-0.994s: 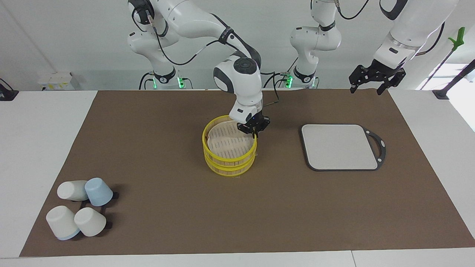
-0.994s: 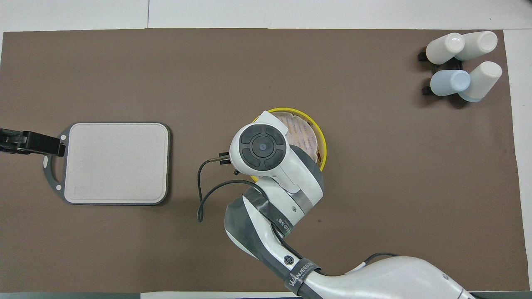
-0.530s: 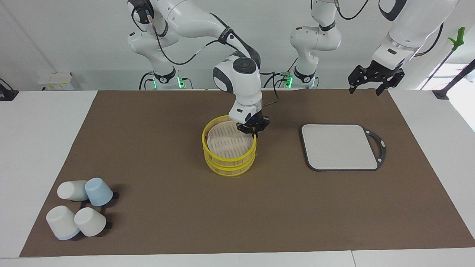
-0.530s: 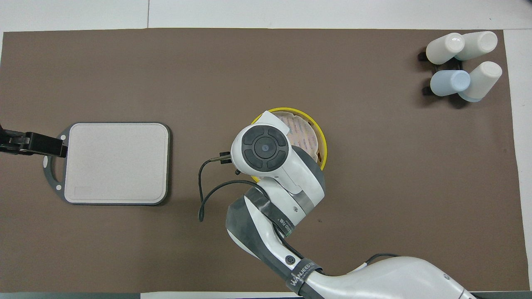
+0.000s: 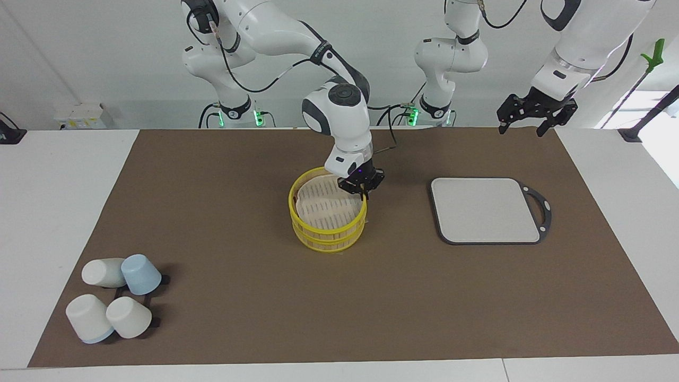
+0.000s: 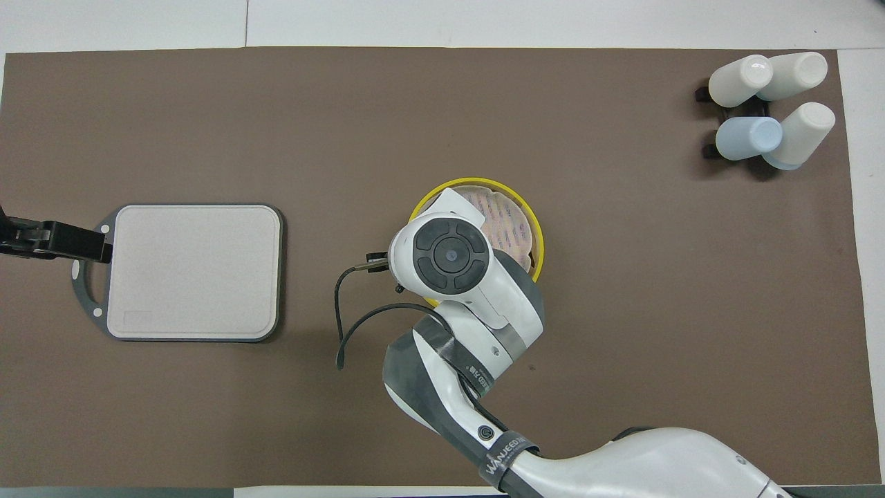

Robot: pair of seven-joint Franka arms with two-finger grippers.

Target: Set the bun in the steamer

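Note:
Two yellow-rimmed baskets stand stacked at the middle of the brown mat. The top basket (image 5: 295, 209) is lined with white paper. The lower basket (image 5: 329, 245) shows only its side wall, so I cannot see its floor. The stack's rim also shows in the overhead view (image 6: 536, 232). My right gripper (image 5: 363, 190) is opening at the top basket's rim, on the side toward the left arm's end; in the overhead view its wrist hides it. My left gripper (image 5: 522, 126) waits open in the air near the table's edge. No bun is in view.
A grey cutting board (image 5: 485, 209) with a dark handle lies toward the left arm's end; in the overhead view (image 6: 193, 271) the left gripper (image 6: 97, 243) is over its handle. Several white and blue cups (image 5: 114, 300) lie on a black rack at the right arm's end.
My right wrist has shifted slightly with the top basket's rim in its fingers, and the top basket has moved a little with it. My left gripper has barely moved.

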